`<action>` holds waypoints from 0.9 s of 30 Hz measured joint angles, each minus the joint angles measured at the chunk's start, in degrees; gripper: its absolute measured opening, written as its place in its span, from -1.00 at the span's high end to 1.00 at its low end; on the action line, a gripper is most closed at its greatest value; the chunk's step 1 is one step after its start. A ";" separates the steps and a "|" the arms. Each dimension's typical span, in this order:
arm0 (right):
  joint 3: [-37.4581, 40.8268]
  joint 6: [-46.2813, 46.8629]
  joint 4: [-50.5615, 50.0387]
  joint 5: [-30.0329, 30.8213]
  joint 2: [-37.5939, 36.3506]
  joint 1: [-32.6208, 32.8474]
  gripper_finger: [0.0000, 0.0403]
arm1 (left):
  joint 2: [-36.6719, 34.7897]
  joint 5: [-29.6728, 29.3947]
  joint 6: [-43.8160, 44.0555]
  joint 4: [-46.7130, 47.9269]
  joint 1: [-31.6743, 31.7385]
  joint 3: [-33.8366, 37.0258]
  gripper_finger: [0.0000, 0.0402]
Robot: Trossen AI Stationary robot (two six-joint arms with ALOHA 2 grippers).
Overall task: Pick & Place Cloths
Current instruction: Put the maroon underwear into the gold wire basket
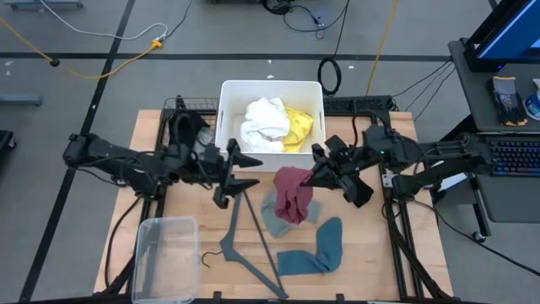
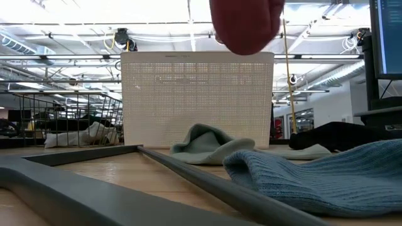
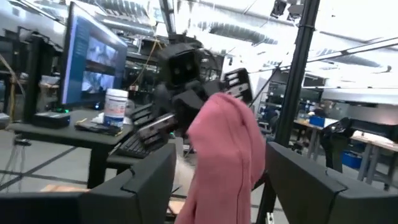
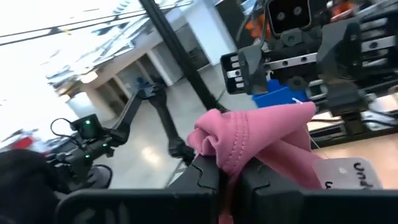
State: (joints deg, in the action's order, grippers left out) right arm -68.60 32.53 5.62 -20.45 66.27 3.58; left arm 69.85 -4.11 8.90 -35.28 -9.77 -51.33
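My right gripper (image 1: 314, 176) is shut on the maroon cloth (image 1: 291, 192) above the table's middle. The cloth also shows at the top of the low view (image 2: 245, 25). My left gripper (image 1: 246, 171) is open and empty just left of it, with its fingers (image 3: 146, 183) spread wide and pointing at the cloth (image 3: 224, 155). A white cloth (image 1: 263, 125) and a yellow cloth (image 1: 297, 128) lie in the white bin (image 1: 226, 110). A sage-green cloth (image 1: 277, 218) and a teal cloth (image 1: 319, 249) lie flat on the table. My right gripper pinches a bunched fold at the top of the maroon cloth (image 4: 231, 144) between its two shut fingers. The fingers come from the table's right side. The cloth hangs slack below and beside them, and its lower end (image 2: 246, 47) is clear of the table.
A thin grey hanger (image 1: 253, 236) lies on the near middle of the table. A clear plastic tub (image 1: 164, 253) stands at the near left corner. A wire basket (image 2: 63, 119) holding dark and white fabric stands at the far left.
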 joint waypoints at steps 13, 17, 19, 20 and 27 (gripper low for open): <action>0.00 1.14 4.54 -13.16 3.50 -7.53 1.00 | 11.49 4.46 1.18 24.90 -1.52 -21.69 -0.65; 0.04 1.88 7.91 -17.21 3.75 -8.15 1.00 | 14.24 -1.24 0.60 31.24 -1.46 -25.95 -0.66; 0.00 1.82 9.14 -17.37 3.73 -8.11 1.00 | 15.20 -5.19 -0.18 32.13 -1.45 -27.06 -0.66; 0.00 1.71 9.36 -17.44 3.73 -8.11 1.00 | 15.62 -7.34 -0.40 32.06 -1.45 -27.38 -0.66; 0.02 -0.32 10.59 -15.64 3.75 -8.11 1.00 | 18.37 -12.04 0.66 27.74 -1.28 -27.80 -0.66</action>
State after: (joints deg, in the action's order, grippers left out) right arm -68.58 32.21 16.22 -36.09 70.02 -4.54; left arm 88.22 -16.15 9.56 -7.53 -11.05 -79.13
